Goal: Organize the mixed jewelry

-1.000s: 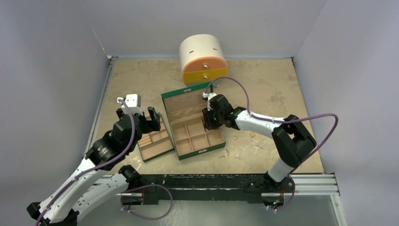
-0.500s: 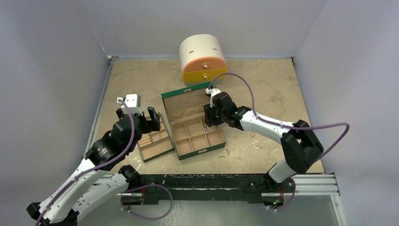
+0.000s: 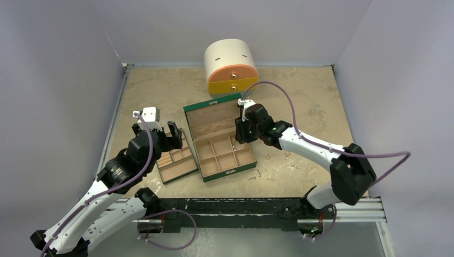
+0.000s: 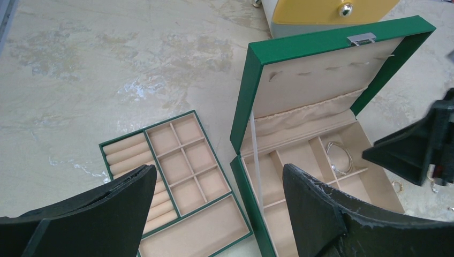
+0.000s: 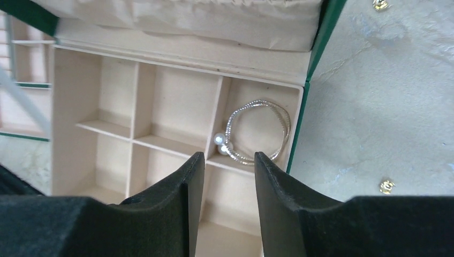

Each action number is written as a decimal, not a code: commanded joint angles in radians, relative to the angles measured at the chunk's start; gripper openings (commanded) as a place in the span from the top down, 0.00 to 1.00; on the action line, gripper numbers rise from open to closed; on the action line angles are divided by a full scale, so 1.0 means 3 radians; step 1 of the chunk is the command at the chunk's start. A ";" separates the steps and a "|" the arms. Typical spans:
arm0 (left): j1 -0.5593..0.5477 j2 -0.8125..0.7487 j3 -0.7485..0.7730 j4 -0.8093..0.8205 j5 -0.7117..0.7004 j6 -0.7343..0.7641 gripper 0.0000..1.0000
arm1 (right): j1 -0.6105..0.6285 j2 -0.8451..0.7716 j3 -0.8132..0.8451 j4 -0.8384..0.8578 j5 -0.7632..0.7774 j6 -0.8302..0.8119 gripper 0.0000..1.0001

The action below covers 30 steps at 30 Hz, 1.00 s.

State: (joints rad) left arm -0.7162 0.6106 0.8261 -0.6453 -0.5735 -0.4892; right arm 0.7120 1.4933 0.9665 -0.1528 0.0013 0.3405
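While the right pincer hangs over the green box with its fingers apart and nothing between them, we find the silvery loop lying untouched in the compartment just beyond its tips. The right wrist view shows us the loop's two pearls and gold pieces on the surface beside the box. The left pincer, spread wide, hovers above a separate tray.
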 commanded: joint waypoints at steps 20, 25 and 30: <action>-0.0015 0.0152 -0.0004 -0.1449 -0.0556 -0.3339 0.18 | 0.0010 -0.0908 0.0138 -0.0538 0.0205 0.0234 0.56; -0.0011 -0.0029 -0.0389 -0.1387 -0.0545 -0.3941 0.16 | 0.0009 -0.0958 0.0091 -0.0545 0.0172 0.0224 0.56; -0.0012 -0.0165 -0.0729 -0.1136 -0.0555 -0.4383 0.16 | 0.0013 -0.1068 0.0026 -0.0561 0.0179 0.0230 0.56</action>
State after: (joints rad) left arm -0.7162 0.5793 0.6552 -1.0481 -0.7277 -1.6356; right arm 0.7124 1.2221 0.9806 -0.3138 0.0425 0.4007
